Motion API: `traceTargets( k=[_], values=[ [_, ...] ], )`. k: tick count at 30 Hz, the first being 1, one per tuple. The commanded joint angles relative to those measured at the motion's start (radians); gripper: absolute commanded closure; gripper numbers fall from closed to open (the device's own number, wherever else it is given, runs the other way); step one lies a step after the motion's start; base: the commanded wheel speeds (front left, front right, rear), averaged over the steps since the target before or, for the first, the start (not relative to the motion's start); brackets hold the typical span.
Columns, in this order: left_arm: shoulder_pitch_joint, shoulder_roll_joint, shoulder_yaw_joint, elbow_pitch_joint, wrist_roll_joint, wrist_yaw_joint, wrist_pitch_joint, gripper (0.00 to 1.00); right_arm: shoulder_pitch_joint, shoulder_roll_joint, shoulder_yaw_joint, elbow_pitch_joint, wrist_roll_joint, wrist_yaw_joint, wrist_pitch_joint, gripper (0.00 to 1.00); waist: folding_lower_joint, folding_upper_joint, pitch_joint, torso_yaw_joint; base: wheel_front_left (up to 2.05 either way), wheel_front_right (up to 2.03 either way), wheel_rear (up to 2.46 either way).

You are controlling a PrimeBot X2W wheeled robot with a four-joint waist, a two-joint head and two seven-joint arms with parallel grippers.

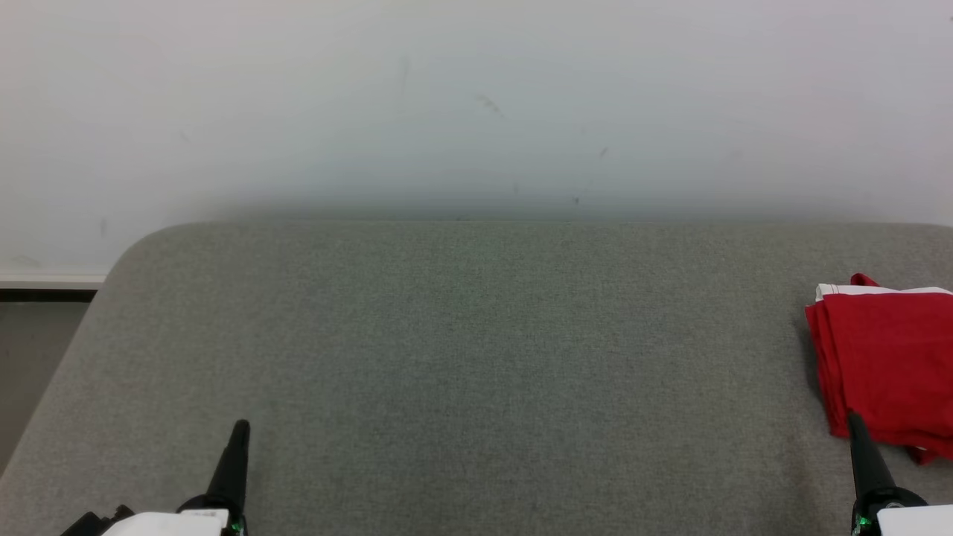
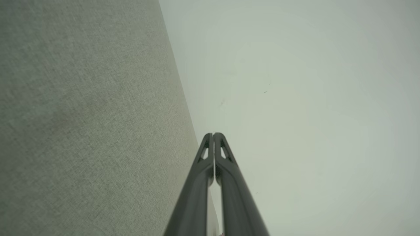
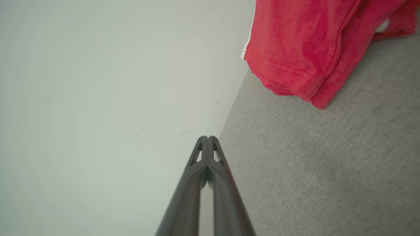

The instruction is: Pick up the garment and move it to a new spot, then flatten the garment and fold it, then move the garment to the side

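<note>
Folded red garment (image 1: 886, 365) sits at the worktop (image 1: 476, 357)'s right end, white trim toward its far edge, with open worktop leftward. The left hand (image 1: 240, 426) and right hand (image 1: 852, 417) are both pressed together and hold nothing.

No readable text, label or number anywhere.

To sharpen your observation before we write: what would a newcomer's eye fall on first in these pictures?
The red garment, folded at the far right of the grey surface, stands out first. Then the two dark tools at the bottom: the left tool and the right tool, both shut, the right one close to the garment.
</note>
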Motion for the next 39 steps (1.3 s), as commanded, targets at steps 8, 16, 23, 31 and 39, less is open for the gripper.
traceTargets(
  k=[8,16,23,31,39],
  values=[
    [-0.027,0.008,0.012,0.000,-0.075,-0.010,0.020,1.00,-0.026,-0.011,-0.004,-0.005,0.082,0.000,0.020,1.00,0.0000,0.0000,0.004,0.002,0.00,0.00,0.00],
    [-0.038,0.008,0.018,0.002,-0.136,-0.014,0.035,1.00,-0.036,-0.012,-0.004,-0.004,0.146,0.000,0.036,1.00,0.0000,0.0000,0.007,0.004,0.00,0.00,0.00],
    [-0.045,0.008,0.022,0.004,-0.186,-0.019,0.049,1.00,-0.042,-0.012,-0.004,-0.003,0.196,0.000,0.048,1.00,0.0000,0.0000,0.010,0.006,0.00,0.00,0.00],
    [-0.049,0.008,0.025,0.005,-0.218,-0.019,0.056,1.00,-0.048,-0.012,-0.005,-0.002,0.222,0.000,0.055,1.00,0.0000,0.0000,0.012,0.007,0.00,0.00,0.00],
    [-0.049,0.008,0.025,0.005,-0.218,-0.019,0.056,1.00,-0.048,-0.012,-0.004,-0.002,0.223,0.000,0.055,1.00,0.0000,0.0000,0.012,0.007,0.00,0.00,0.00]
  ],
)
